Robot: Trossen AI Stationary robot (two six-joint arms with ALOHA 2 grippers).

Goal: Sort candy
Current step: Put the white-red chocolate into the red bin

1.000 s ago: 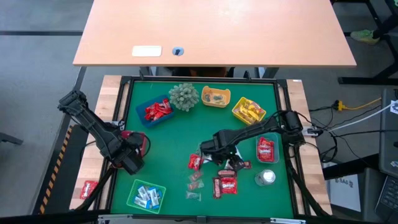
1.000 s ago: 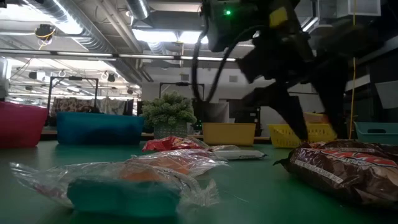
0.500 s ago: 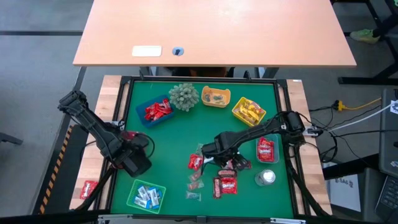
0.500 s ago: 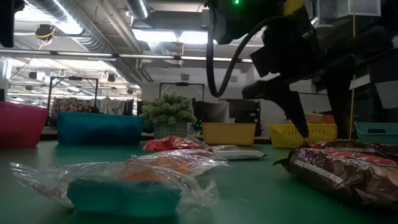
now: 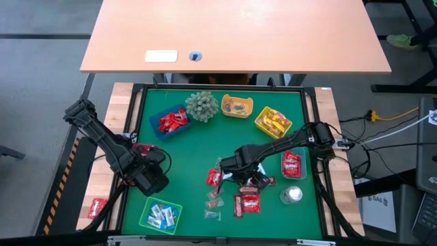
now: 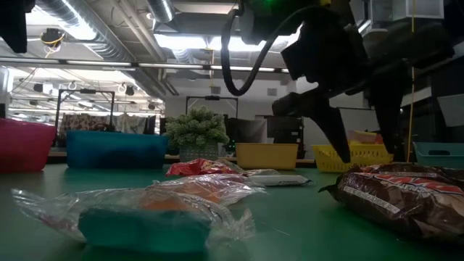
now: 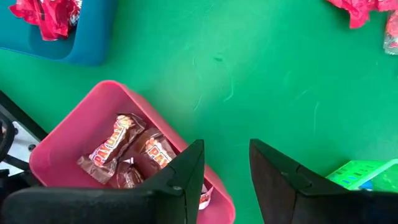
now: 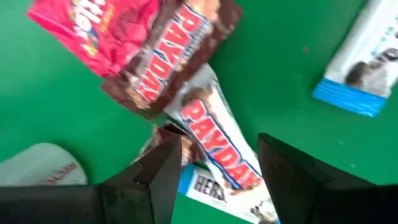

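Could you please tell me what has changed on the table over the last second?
The left gripper has shifted slightly toward the table's middle, partly open and empty. The right gripper has shifted slightly over the loose candy pile, open, holding nothing. The candy and trays have not moved.

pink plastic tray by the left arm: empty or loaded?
Loaded. The pink plastic tray holds a few brown-wrapped PayDay candies, seen just past the partly open left gripper.
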